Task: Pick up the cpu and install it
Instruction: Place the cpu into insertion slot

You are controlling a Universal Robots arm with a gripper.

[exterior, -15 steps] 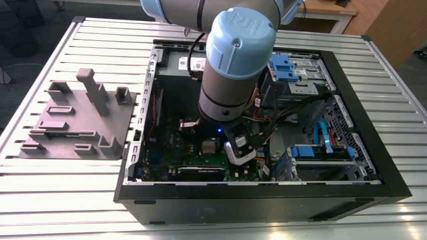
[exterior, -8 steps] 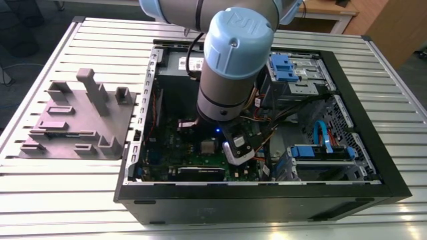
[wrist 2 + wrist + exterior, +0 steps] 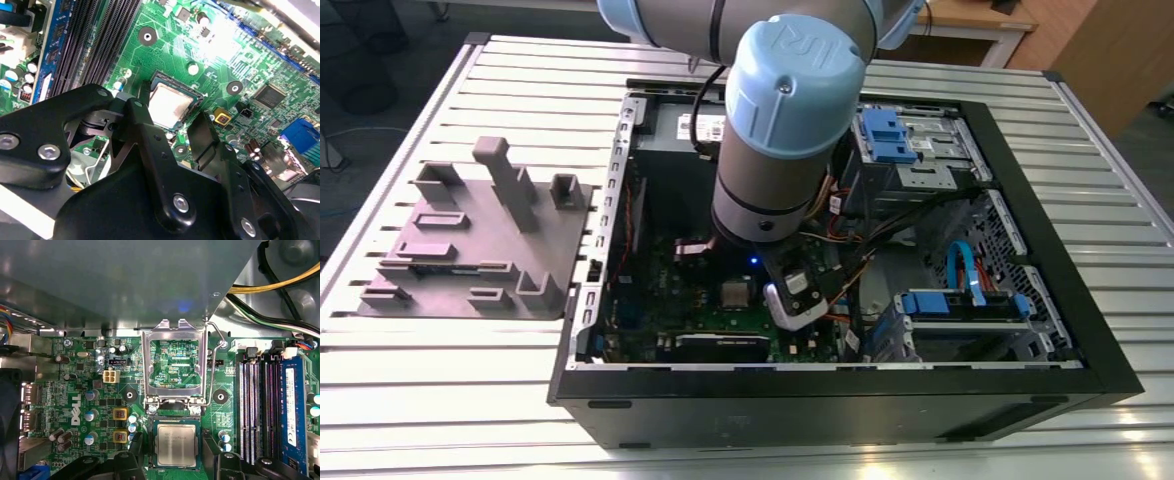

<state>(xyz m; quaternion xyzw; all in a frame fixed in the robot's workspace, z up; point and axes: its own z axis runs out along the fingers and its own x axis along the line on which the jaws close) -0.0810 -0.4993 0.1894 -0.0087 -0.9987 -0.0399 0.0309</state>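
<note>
The cpu [image 3: 175,444] is a small square chip with a silvery top. It lies flat in the socket on the green motherboard [image 3: 75,405], and it shows as well in the second wrist view [image 3: 170,104] and the exterior view [image 3: 738,293]. My gripper [image 3: 173,450] hangs just above it, open, one black finger [image 3: 145,107] on each side of the chip and nothing held. The socket's metal load plate [image 3: 173,362] stands flipped up beside the cpu. In the exterior view the gripper [image 3: 785,305] reaches down into the open computer case [image 3: 854,395].
Long black memory slots [image 3: 255,405] and a blue stick [image 3: 291,410] run close beside the socket. Yellow and black cables [image 3: 280,285] cross above. A grey holder block [image 3: 474,240] with upright posts sits on the slatted table at the exterior view's left. Blue drive brackets [image 3: 901,140] sit in the case's right side.
</note>
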